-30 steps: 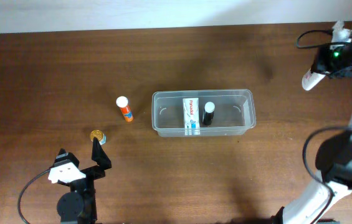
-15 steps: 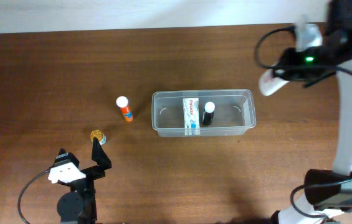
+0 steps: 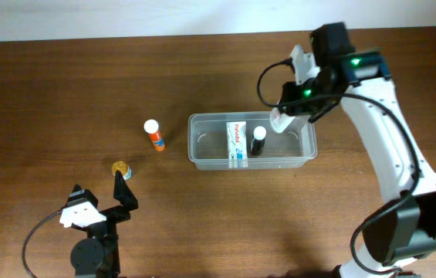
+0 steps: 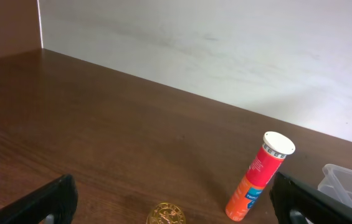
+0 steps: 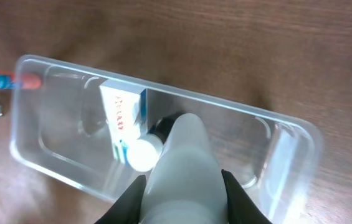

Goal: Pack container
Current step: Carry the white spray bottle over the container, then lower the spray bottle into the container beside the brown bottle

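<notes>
The clear container (image 3: 202, 147) lies mid-table and holds a white-and-blue box (image 3: 236, 141) and a black bottle with a white cap (image 3: 258, 140). It also shows in the right wrist view (image 5: 288, 168). My right gripper (image 3: 288, 114) is shut on a white bottle (image 5: 185, 168) and holds it over the container's right half. An orange tube with a white cap (image 3: 154, 135) lies left of the container, also in the left wrist view (image 4: 260, 177). A gold coin-like lid (image 3: 120, 167) sits in front of my open left gripper (image 4: 172, 202).
The table's back edge meets a white wall (image 4: 225, 50). The left arm's base (image 3: 90, 232) stands at the front left. The container's corner (image 4: 350, 183) shows at the right of the left wrist view.
My right arm has swung from the far right back corner leftward and down, carrying the white bottle to above the container. The left arm has not moved.
</notes>
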`<state>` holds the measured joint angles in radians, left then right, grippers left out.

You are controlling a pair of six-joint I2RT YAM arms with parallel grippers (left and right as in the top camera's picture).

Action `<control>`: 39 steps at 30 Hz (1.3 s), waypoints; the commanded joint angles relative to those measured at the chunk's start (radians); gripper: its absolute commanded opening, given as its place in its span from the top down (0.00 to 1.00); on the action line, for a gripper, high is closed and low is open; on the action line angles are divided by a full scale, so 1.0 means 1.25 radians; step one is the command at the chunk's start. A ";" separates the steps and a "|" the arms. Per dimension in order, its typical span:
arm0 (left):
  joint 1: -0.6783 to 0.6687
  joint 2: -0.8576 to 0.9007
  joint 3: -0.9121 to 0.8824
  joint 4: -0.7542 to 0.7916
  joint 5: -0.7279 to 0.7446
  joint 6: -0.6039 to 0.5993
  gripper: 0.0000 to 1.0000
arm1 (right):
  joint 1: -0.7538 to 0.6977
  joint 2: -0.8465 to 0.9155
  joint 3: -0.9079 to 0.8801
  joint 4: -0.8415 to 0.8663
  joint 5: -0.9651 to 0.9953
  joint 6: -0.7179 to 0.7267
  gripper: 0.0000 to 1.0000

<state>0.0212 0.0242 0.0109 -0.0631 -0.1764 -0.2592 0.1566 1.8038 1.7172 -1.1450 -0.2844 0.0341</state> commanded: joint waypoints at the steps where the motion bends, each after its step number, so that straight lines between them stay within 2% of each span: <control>1: 0.004 -0.002 -0.001 -0.002 -0.009 -0.005 0.01 | 0.007 -0.009 -0.063 0.050 0.009 0.023 0.75; 10: 0.004 -0.002 -0.001 -0.002 -0.009 -0.005 0.01 | 0.012 -0.009 -0.186 0.160 0.010 0.033 0.75; 15: 0.004 -0.002 -0.001 -0.002 -0.009 -0.005 0.01 | 0.027 -0.009 -0.228 0.200 0.070 0.085 0.74; 27: 0.004 -0.002 -0.001 -0.002 -0.009 -0.005 0.01 | 0.075 -0.009 -0.242 0.229 0.148 0.149 0.73; 39: 0.004 -0.002 -0.001 -0.002 -0.009 -0.005 0.01 | 0.081 0.023 -0.244 0.235 0.181 0.151 0.73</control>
<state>0.0212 0.0242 0.0109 -0.0631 -0.1764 -0.2592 0.2489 1.8114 1.4162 -0.8600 -0.0864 0.2104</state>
